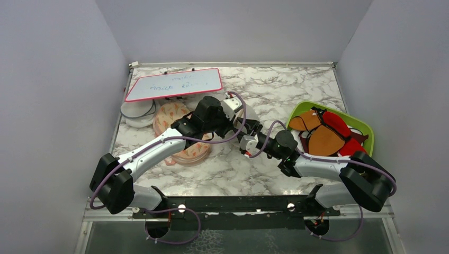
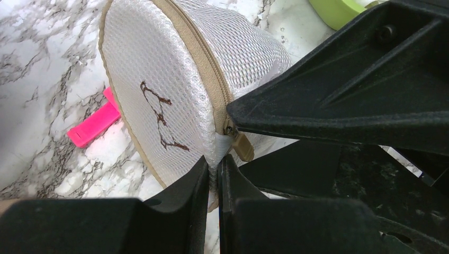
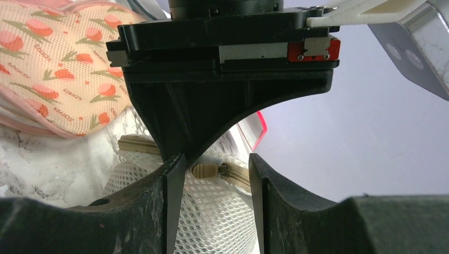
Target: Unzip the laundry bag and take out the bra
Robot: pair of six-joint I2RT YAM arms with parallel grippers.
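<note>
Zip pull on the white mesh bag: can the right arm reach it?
Probably yes: the zip pull lies between open jaws of the right arm, nothing blocking; the left arm pinches the laundry bag.

In the left wrist view, the small round white mesh laundry bag (image 2: 174, 69) loses its lower edge behind the left gripper (image 2: 213, 172). Its right side is hidden by the right gripper (image 3: 214, 180) (a black wedge here), and a bright pink flat piece (image 2: 92, 124) runs out of sight behind it. Nothing inside the mesh can be made out. From above, the two wrists cover nearly all of the bag, and the writing on the red-framed whiteboard (image 1: 173, 84) is too small to read. The right wrist view crops the peach floral-print pouch (image 3: 53, 63) at its left edge.
</note>
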